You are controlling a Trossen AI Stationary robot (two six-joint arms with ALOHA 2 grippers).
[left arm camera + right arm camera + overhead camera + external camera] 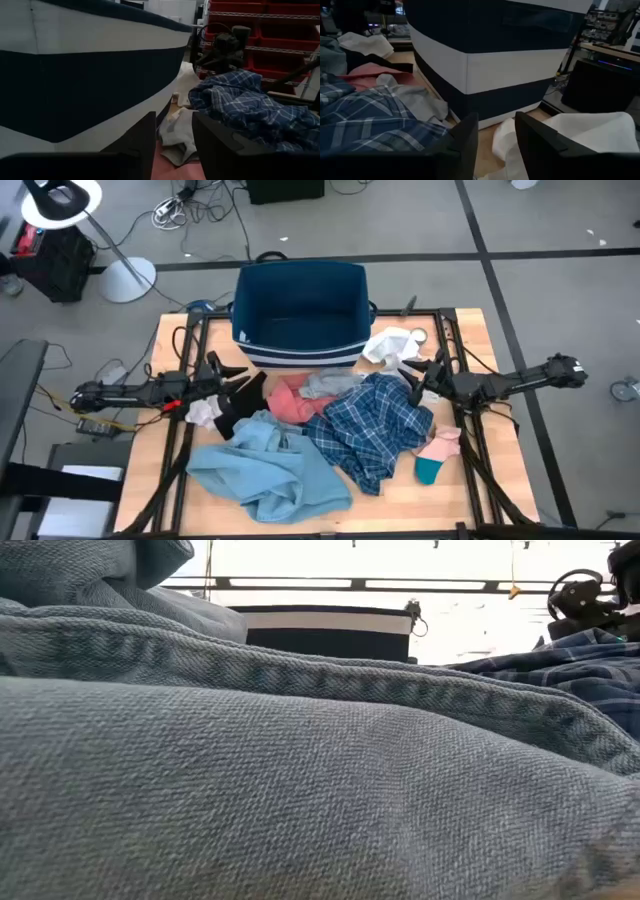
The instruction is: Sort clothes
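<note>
While I look down from above, the bin [300,315] sits at the top middle of the table [470,480], and I see nothing inside it, only its dark blue floor. All the clothes [330,430] lie outside it, in a heap just below it in the frame.

A big light-blue piece [265,470] fills the lower left of the heap. My plaid shirt [375,425] lies to its right. A pink piece [290,402] and a grey piece [330,385] sit between them, close to the bin. A white piece [392,343] lies by the bin's right corner, with a small round tin [418,335] just beside it. Socks [435,455], teal and pink, lie at the lower right of the heap. A black piece [240,405] and a bit of white lie at the heap's left edge.

My left gripper [235,380] is at the left of the heap, above the black piece. Its fingers [142,145] stand partly apart and hold nothing. My right gripper [415,375] is at the right, over the edge of the shirt and near the white piece. Its fingers [465,140] stand partly apart too, with nothing between them.

From the table-level camera, blue cloth [300,790] blocks almost everything. Only a strip of the bin and a corner of the shirt peek over it. I cannot tell how the clothes under the heap lie.
</note>
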